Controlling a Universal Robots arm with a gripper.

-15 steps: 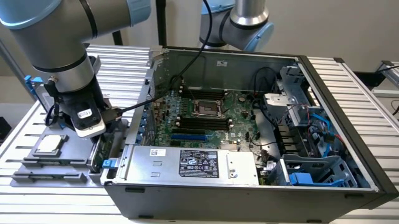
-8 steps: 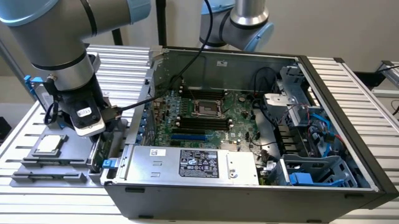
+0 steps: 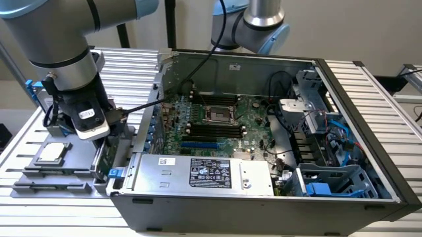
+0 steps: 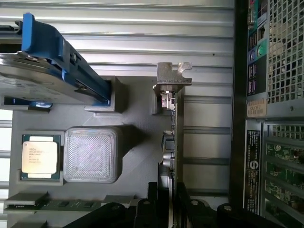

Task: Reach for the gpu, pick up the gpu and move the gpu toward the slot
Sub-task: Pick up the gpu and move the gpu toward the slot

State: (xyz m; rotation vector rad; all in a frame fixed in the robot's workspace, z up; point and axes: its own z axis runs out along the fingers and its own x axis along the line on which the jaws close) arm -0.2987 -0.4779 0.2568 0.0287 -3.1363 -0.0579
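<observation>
Where the robot arm point(image 3: 63, 54) comes down at the exterior view's left, its hand point(image 3: 108, 140) sits over a grey fixture tray point(image 3: 39, 173) beside an open computer case point(image 3: 264, 207). The gpu point(image 3: 102, 160) stands on edge in that tray, just beside the case's outer wall.

From the wrist camera, the gpu point(image 4: 174, 137) appears as a thin edge, with its silver bracket point(image 4: 173, 78) at the end away from the hand. The black hand point(image 4: 172, 209) straddles the card's near end, with dark parts on both sides. Whether it is clamped on the card or loose around it cannot be told.

Also on the tray are a square CPU chip point(image 4: 40, 156) and a hard drive in a blue frame point(image 4: 47, 71). Tray and case rest on a ribbed aluminium counter point(image 3: 39, 212). Inside the case lies a green motherboard point(image 3: 218, 123). A second robot arm point(image 3: 260, 24) stands behind the case, in front of a pale wall.
</observation>
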